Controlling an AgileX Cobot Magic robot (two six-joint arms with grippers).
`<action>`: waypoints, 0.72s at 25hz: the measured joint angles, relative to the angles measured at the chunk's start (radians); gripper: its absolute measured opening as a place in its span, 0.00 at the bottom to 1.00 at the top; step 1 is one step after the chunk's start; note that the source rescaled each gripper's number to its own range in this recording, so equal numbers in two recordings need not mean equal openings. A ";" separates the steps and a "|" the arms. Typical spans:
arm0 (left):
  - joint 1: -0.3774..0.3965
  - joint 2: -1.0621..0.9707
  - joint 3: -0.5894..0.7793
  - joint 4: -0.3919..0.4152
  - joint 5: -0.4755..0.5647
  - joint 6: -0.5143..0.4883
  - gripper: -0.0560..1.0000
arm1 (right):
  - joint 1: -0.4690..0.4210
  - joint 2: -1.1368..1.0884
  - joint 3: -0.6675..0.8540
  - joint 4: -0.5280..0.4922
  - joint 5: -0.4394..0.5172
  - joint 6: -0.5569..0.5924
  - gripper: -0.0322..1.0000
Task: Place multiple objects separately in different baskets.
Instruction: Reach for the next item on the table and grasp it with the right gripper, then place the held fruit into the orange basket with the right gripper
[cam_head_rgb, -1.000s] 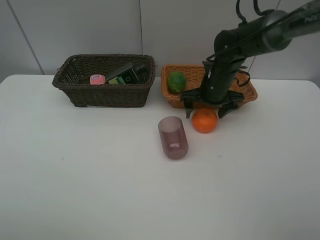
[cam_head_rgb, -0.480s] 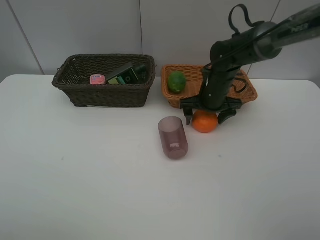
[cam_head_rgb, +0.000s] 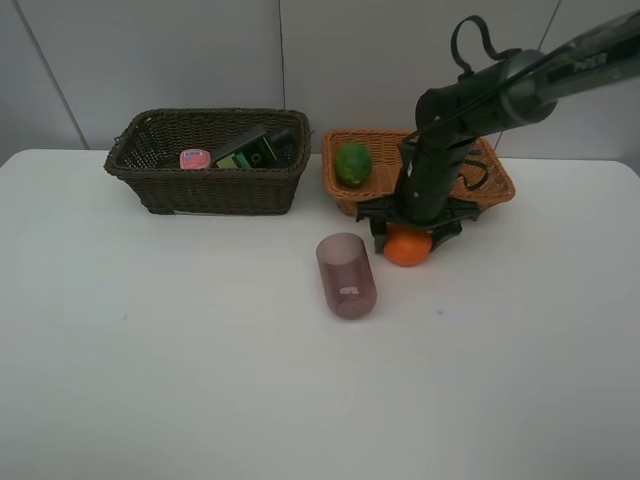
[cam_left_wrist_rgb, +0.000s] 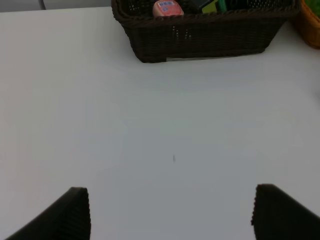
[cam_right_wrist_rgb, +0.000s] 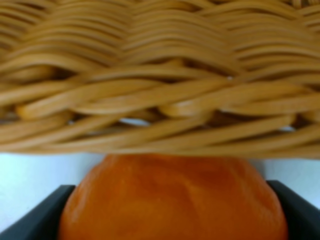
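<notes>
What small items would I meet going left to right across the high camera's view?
pink bottle → flat black bottle → purple cup → orange. The green fruit overlaps the cup's span, so it is left out.

A plain, matte white table (cam_head_rgb: 200, 400) runs from the near edge of the scene back to the wall, with rounded corners at far left and far right. A tiny dark speck (cam_head_rgb: 125, 318) sits on its left part, well apart from anything else. Behind the far edge stands a pale grey panelled wall (cam_head_rgb: 150, 50), with a thin vertical seam (cam_head_rgb: 281, 55) near the middle.
</notes>
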 joint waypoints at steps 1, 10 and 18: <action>0.000 0.000 0.000 0.000 0.000 0.000 0.76 | 0.000 0.000 0.000 0.001 0.001 0.000 0.36; 0.000 0.000 0.000 0.000 0.000 0.000 0.76 | 0.000 0.000 0.000 0.001 0.010 0.000 0.36; 0.000 0.000 0.000 0.000 0.000 0.000 0.76 | 0.000 0.000 0.000 0.002 0.017 0.000 0.36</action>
